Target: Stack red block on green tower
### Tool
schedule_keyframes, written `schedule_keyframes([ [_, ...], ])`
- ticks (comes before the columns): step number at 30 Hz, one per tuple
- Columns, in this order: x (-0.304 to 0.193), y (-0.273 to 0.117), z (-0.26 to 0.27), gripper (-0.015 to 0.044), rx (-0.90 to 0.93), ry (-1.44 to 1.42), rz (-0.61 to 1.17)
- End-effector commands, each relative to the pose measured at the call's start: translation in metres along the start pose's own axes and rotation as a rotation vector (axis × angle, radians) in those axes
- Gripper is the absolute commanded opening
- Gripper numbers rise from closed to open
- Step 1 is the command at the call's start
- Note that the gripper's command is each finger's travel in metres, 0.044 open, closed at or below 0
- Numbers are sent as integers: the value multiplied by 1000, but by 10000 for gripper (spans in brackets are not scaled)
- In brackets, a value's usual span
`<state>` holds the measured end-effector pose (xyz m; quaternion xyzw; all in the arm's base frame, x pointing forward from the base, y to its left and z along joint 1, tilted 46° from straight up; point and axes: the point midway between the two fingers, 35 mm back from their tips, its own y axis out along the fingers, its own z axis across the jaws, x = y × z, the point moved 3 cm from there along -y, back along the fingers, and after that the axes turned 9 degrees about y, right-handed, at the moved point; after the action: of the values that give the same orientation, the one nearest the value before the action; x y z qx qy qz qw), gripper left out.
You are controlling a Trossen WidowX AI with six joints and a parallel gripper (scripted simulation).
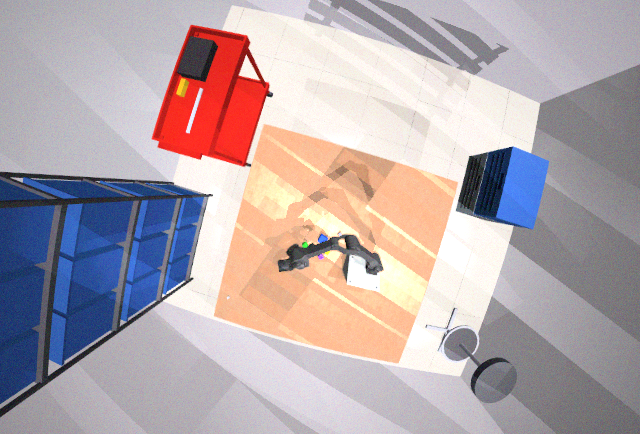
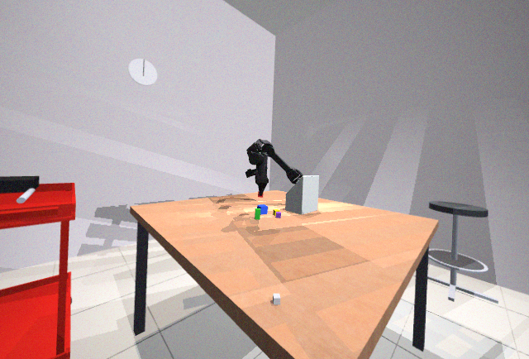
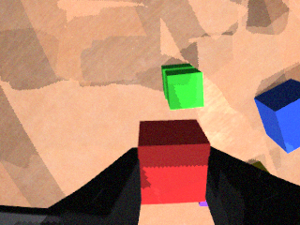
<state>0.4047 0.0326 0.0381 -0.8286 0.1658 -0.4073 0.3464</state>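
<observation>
Wrist view: the gripper (image 3: 174, 178) is clamped on the red block (image 3: 172, 161), a flat-faced matte cube held between two black fingers above the table (image 3: 75, 119), whose top is pale wood with blotchy shadow patches. Beyond the red block stands the green tower (image 3: 183, 86), a square-sided upright column seen from above. A blue cube (image 3: 283, 114) sits to its right. In the exterior view the red block (image 2: 259, 193) hangs off the table, higher than the green tower (image 2: 257, 213); a grey wedge-shaped base (image 2: 303, 194) carries the arm.
</observation>
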Motion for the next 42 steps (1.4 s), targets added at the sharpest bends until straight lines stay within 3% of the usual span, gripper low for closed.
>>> schedule_keyframes([
  [1,15,2,-15,0,-7,-6,-4],
  [24,14,67,-17,0,-9,-6,-6],
  [42,14,68,-17,0,-9,-6,-6],
])
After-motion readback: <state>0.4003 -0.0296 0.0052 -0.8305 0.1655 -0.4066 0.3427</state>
